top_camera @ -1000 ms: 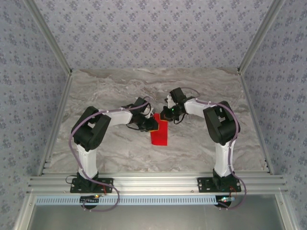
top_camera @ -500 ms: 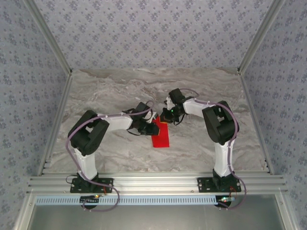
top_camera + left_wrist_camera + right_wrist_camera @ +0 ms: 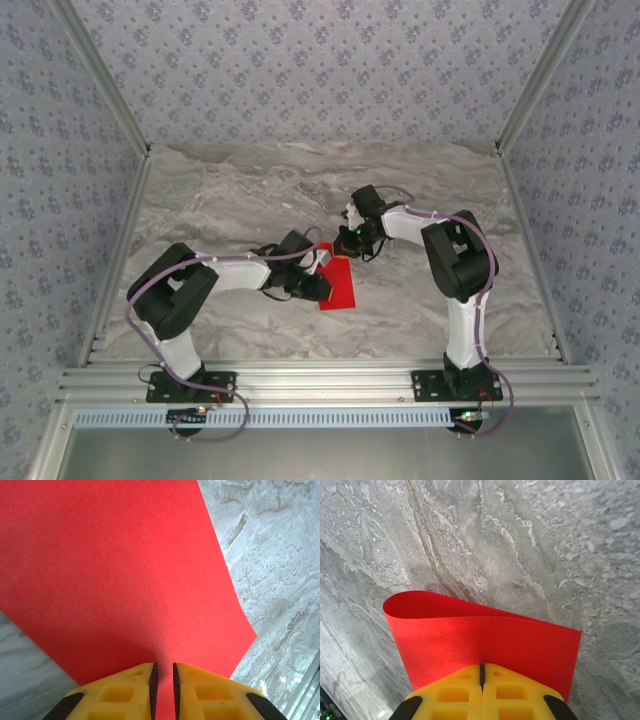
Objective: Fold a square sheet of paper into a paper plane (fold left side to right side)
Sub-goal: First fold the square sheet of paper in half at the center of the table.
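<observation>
While the right gripper pinches red paper, bare marble table surrounds.

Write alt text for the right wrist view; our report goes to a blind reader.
Red paper, curled over into a soft loop at its left end, lies on a grey marble table with its near edge pinched by the right gripper. The yellow fingers are shut on it at the bottom of the picture.

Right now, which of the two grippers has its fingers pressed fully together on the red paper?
The right gripper: its yellow fingers meet with no gap on the square sheet of paper. The left gripper shows a narrow slit.
</observation>
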Controlling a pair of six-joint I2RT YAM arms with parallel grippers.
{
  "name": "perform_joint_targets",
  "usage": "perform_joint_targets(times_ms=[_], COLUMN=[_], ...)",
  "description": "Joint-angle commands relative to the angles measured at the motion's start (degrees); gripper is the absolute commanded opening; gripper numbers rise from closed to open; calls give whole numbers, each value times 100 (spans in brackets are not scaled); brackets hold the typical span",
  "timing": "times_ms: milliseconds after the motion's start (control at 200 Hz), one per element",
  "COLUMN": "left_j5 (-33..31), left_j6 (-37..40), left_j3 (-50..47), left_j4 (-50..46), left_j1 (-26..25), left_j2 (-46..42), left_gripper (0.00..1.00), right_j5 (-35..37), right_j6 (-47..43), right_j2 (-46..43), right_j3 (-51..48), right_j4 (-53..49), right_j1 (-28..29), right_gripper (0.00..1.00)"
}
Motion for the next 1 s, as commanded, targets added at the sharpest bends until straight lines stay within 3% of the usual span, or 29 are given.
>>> perform_joint_targets(times_ms=[0, 575, 784, 994], left_j5=[328, 536, 913, 1191], left_j6=[-201, -175, -341, 38], left_j3=[-390, -1083, -755, 198], left_j4=[-403, -172, -3, -243], left_j1=[-172, -183, 781, 1076], left_j2=[-98, -1217, -1748, -846], left_gripper=[18, 21, 24, 24], right_j5=[503, 452, 436, 453], right_j6=[-24, -74, -88, -120], right_j2=[322, 305, 279, 247], right_j3=[-102, -101, -89, -66], right_j4=[-284, -268, -256, -278], right_j1=[-57, -48, 0, 32], right_gripper=[0, 0, 0, 0])
